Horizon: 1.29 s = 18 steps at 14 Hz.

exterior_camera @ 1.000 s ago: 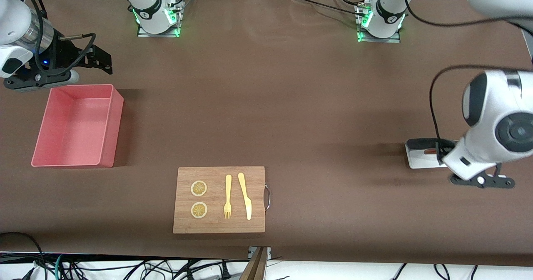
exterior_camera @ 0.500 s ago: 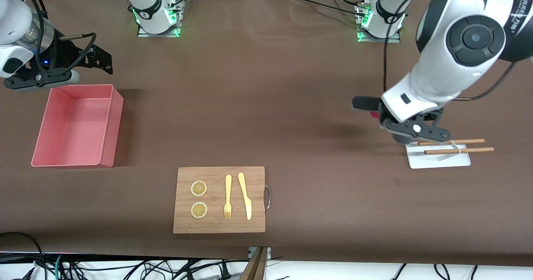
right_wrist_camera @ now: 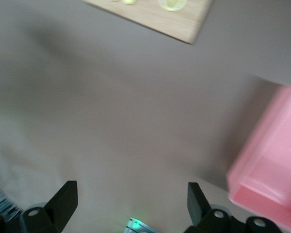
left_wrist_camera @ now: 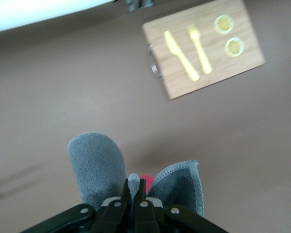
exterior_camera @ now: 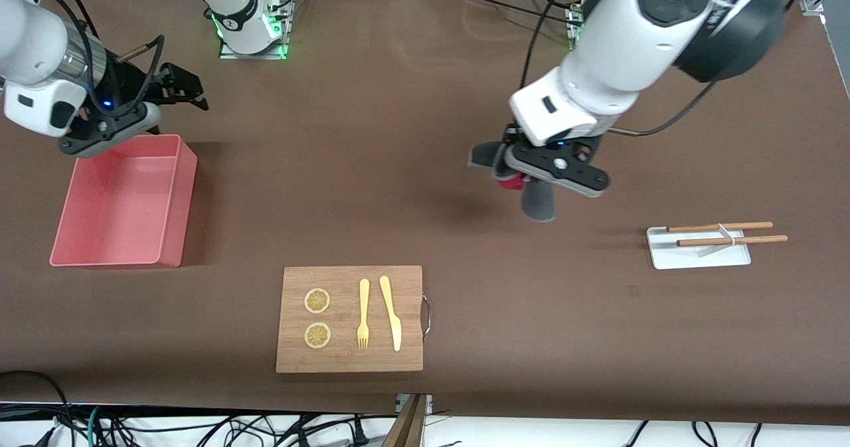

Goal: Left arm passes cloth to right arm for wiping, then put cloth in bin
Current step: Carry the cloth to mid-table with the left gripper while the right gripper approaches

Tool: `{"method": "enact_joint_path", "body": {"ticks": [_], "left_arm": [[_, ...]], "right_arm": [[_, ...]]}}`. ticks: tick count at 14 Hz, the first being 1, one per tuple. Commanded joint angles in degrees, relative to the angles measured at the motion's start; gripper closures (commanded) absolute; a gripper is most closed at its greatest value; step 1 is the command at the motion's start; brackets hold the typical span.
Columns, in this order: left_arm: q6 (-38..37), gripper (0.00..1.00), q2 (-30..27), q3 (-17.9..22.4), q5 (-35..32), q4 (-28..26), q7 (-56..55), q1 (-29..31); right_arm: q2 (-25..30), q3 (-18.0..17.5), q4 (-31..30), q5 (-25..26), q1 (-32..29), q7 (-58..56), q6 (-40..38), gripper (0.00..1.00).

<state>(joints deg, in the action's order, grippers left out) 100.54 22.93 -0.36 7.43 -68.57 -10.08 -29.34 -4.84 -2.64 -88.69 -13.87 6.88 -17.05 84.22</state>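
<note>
Since a second ago, swung from the white tray (exterior_camera: 698, 257) with its chopsticks (exterior_camera: 727, 232) toward the table's middle: left gripper (exterior_camera: 514, 180), up in the air over bare brown table (exterior_camera: 425, 168), jaws clamped on the grey cloth (left_wrist_camera: 98, 167), two folds hanging free. Tilted slightly since then: right gripper (exterior_camera: 189, 91), jaws spread wide and empty, hovering by the pink bin (exterior_camera: 119, 198). Nearest the front camera, wooden board (exterior_camera: 350, 319).

Even overhead light, soft shadows, both wrist views motion-blurred.
</note>
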Motion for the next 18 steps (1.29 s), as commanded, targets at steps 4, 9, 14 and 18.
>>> {"method": "enact_joint_path", "body": {"ticks": [4,9,14,18], "left_arm": [[8.79,1.00,3.52,0.54,9.96,1.25,-3.01,-4.76],[12.48,1.00,3.61,0.54,16.65,0.63,-3.27,-7.04],[13.11,1.00,3.87,0.54,16.48,0.37,-8.26,-9.34],[13.11,1.00,3.79,0.54,16.48,0.63,-17.93,-9.34]], "right_arm": [[-7.27,-0.26,-0.16,-15.72,0.85,-12.98,3.65,0.00],[-10.54,-0.35,-0.25,-20.67,6.20,-24.34,10.78,0.00],[-11.25,-0.17,-7.17,-30.15,13.67,-29.79,21.90,0.00],[-8.96,-1.13,-15.17,-32.43,17.46,-32.77,35.12,0.00]]}}
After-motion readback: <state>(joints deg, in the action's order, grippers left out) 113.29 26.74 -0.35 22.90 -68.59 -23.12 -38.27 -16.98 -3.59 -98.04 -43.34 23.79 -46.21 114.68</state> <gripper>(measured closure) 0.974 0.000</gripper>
